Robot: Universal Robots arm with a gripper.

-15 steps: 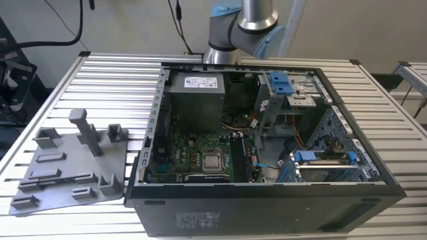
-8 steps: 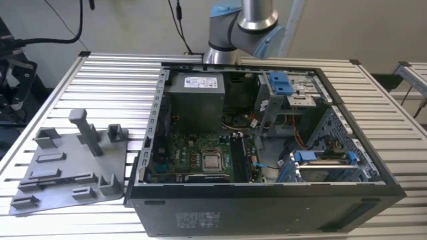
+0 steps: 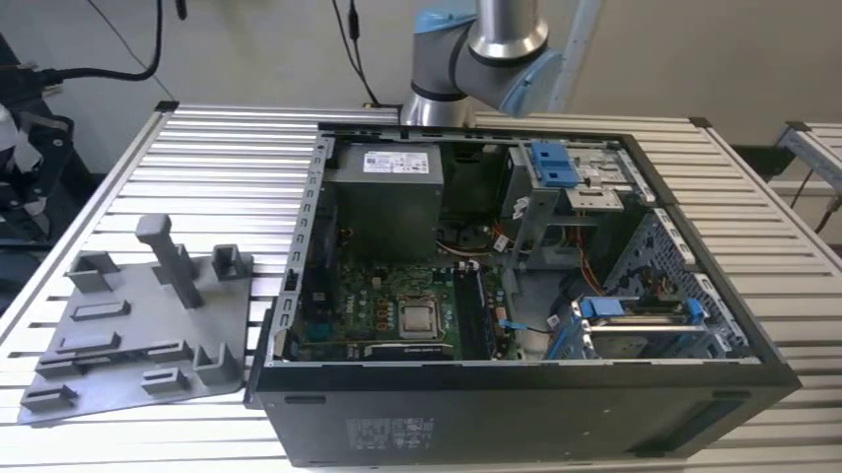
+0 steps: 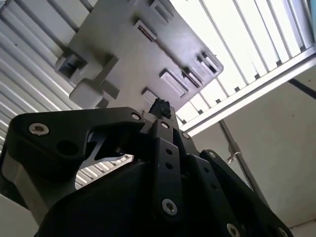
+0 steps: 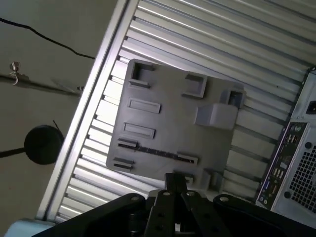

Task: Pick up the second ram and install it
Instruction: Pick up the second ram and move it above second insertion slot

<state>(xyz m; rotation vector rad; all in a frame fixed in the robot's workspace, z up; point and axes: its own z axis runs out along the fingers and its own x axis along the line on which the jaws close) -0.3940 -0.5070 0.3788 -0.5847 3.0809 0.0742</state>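
Slatted metal table point(image 3: 197, 158) carrying everything, grey fixture plate point(image 3: 145, 296) lying at the exterior view's lower left, open computer case point(image 3: 526, 414) sitting centre-right

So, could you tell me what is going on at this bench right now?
A robot arm is working beside an open computer case on a slatted table. In the first wrist view, its tool hangs over the grey tray that lies next to the case. A thin dark stick, apparently the second ram, sits on edge between two of the tray's holders, not yet picked up.
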